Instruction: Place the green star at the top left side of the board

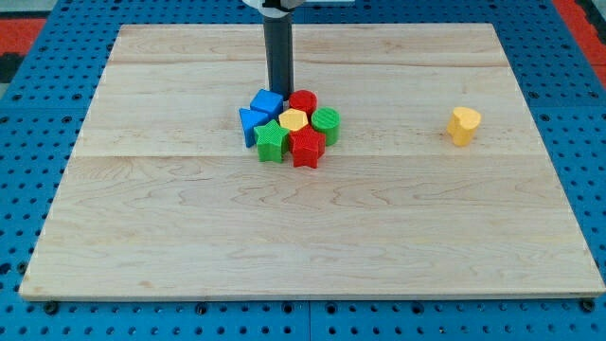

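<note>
The green star (271, 141) lies at the lower left of a tight cluster near the middle of the wooden board (189, 237). Around it are a blue block (252, 123) at its upper left, a blue cube (267, 102) above, a yellow hexagon (294, 120) at its upper right and a red star (307, 148) on its right. A red cylinder (303, 102) and a green cylinder (326, 123) close the cluster's right side. My tip (279, 90) stands just above the cluster, at the blue cube's top edge, between it and the red cylinder.
A yellow block (464, 125) lies alone toward the view's right. The board rests on a blue pegboard (38, 170) that surrounds it.
</note>
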